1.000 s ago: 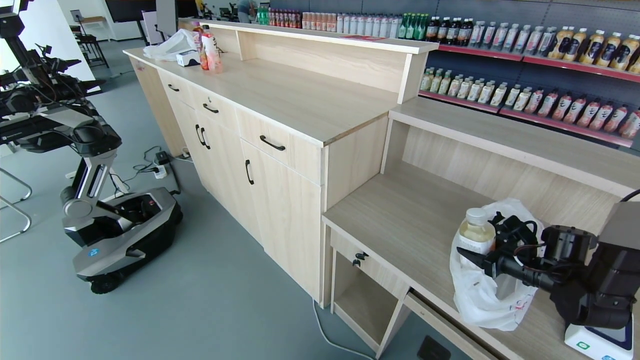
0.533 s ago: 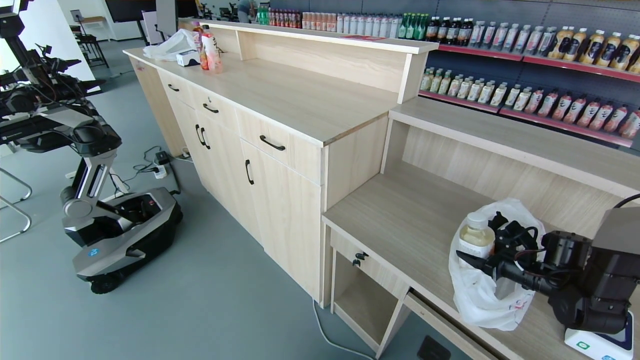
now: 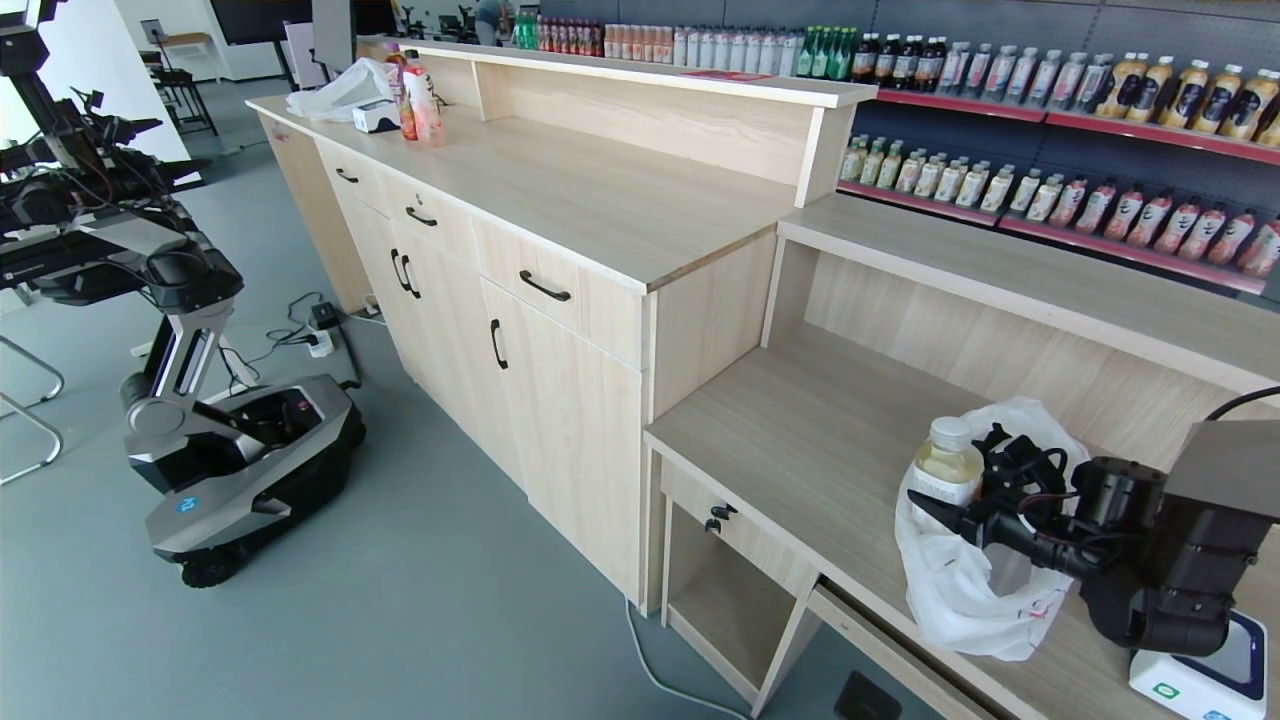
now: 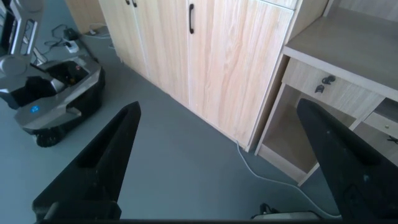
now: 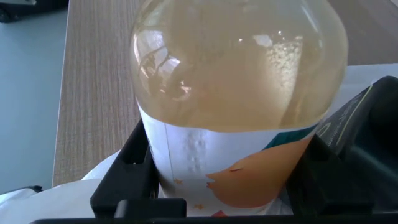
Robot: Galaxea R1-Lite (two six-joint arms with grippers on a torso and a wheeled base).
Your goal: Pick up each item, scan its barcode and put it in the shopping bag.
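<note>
A bottle of pale yellow drink with a white cap stands upright in the mouth of the white plastic shopping bag on the low desk. My right gripper is shut on the bottle's lower body, and the bag hides the bottom of the bottle. In the right wrist view the bottle sits between the black fingers, with the bag's white film below. A white scanner stands on the desk by the right arm. My left gripper hangs open over the grey floor, with nothing between its fingers.
A taller counter runs back on the left, with another bag and bottles at its far end. Shelves of drinks line the back wall. Another robot stands on the floor at the left.
My right arm has shifted a little to the left with the bottle held in the bag's mouth. Nothing else has moved.
</note>
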